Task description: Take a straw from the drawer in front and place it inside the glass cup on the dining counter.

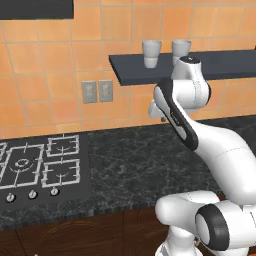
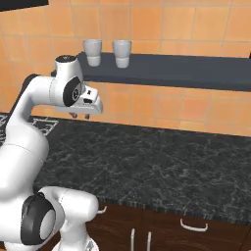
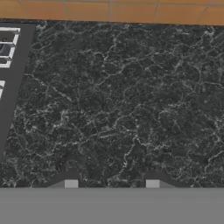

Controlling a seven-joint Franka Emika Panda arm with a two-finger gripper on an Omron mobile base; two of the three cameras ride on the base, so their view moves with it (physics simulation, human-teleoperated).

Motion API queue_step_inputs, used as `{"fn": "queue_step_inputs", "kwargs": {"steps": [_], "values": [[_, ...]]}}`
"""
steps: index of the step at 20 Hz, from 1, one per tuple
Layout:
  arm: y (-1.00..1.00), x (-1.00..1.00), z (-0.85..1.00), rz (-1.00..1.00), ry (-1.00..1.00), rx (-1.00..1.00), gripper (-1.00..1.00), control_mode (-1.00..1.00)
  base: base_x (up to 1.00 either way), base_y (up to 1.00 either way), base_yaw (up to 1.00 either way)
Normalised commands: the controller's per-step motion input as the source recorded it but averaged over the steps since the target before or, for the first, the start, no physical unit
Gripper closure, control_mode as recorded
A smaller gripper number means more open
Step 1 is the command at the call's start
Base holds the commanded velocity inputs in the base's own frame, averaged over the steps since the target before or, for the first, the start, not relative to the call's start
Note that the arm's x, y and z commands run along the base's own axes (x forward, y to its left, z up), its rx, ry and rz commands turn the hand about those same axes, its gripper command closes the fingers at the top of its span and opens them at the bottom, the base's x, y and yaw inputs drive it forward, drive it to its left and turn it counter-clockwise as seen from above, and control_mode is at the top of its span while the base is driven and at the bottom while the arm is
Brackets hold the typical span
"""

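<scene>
drawer fronts [image 2: 193, 225] sit shut under the black worktop [image 2: 157, 166].
gripper [image 2: 81, 115] hangs above it, fingers apart, holding nothing.

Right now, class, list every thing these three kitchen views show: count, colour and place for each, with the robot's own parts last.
white cups: two, white, side by side on the dark wall shelf.
wall shelf: one, dark grey, on the orange tiled wall above the worktop.
worktop: one, black speckled, below the shelf.
hob: one, black with pale grates and three front knobs, set into the worktop's left end.
wall sockets: two, grey, on the tiles above the hob.
cabinet handles: several, silver, on the dark brown fronts under the worktop.
arm: one, white with dark joints.
pincer: one, fingers apart, holding nothing, above the bare worktop.
</scene>
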Motion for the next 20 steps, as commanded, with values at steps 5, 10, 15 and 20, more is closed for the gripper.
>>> {"fn": "queue_step_inputs", "kwargs": {"steps": [5, 10, 15, 20], "values": [[0.0, 0.0, 0.0, 0.0, 0.0, 0.0, -1.0, 1.0, -0.46, 0.0, 0.0], [0.0, 0.0, 0.0, 0.0, 0.0, 0.0, -1.0, 1.0, -0.88, 0.17, -0.02], [0.0, 0.0, 0.0, 0.0, 0.0, 0.0, -1.0, 1.0, -0.2, 0.56, -0.46], [0.0, 0.0, 0.0, 0.0, 0.0, 0.0, -1.0, 1.0, 0.0, 0.58, -0.72]]}}
